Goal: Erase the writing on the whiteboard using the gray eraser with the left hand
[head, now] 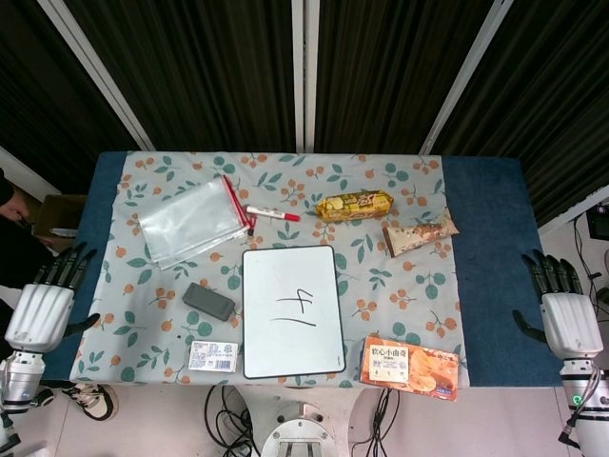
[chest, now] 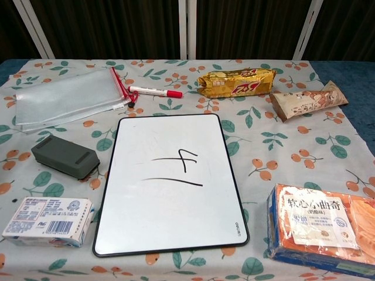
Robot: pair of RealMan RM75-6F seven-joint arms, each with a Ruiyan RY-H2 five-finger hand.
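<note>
Left robot hand (head: 40,314) spread wide, holding nothing; could nudge gray eraser (chest: 65,156) onto whiteboard (chest: 170,228), smearing.

At the lower left of the head view, the left hand (head: 40,314) has a white, smooth shell on its back with fine ribs along it, and the fingers (head: 65,269) are dark, slim and segmented. Below it, the wrist is a white cylinder with a dark ring. At the lower right, the right hand (head: 565,319) looks the same: white back, black fingers (head: 552,271). Its white wrist carries a small green light, with thin black cables beside it.
</note>
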